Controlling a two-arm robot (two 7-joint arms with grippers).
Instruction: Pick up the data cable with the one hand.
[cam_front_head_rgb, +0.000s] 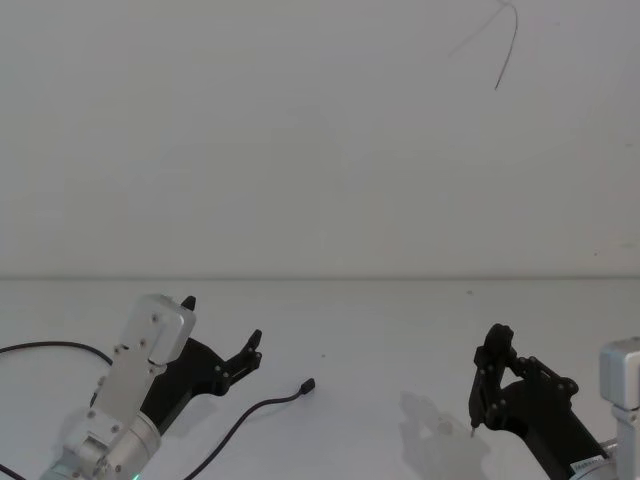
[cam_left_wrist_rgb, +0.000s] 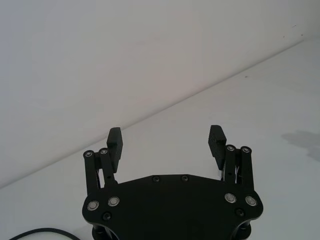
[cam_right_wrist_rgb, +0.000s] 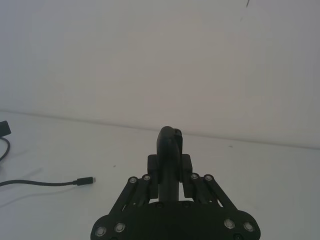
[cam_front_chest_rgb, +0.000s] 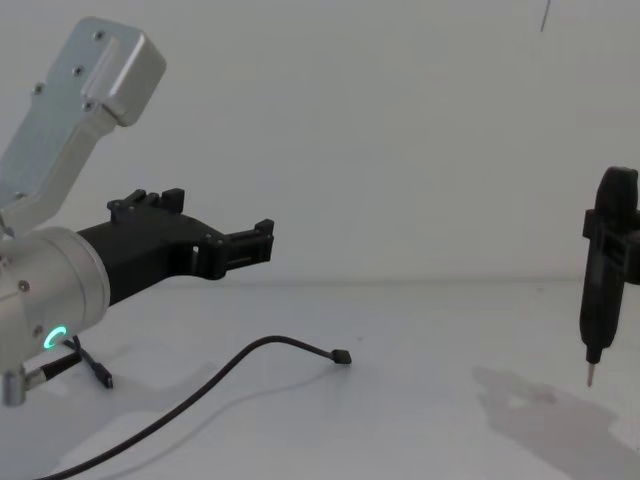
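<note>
The left gripper (cam_front_chest_rgb: 215, 220) hangs above the table (cam_front_head_rgb: 350, 330), jaws wide and empty.
The data cable (cam_front_head_rgb: 255, 408) lies just beside it, untouched; the right gripper (cam_front_head_rgb: 493, 383) is clamped on a pen-shaped tool (cam_front_chest_rgb: 597, 300).

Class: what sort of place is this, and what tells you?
Likely a robotics lab bench: white table, plain wall, open left hand, right hand holding a pen-shaped tool, one data cable.

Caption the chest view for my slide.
Open left gripper hovers near the data cable lying on the table; right gripper holds a pen-shaped tool tip-down.
</note>
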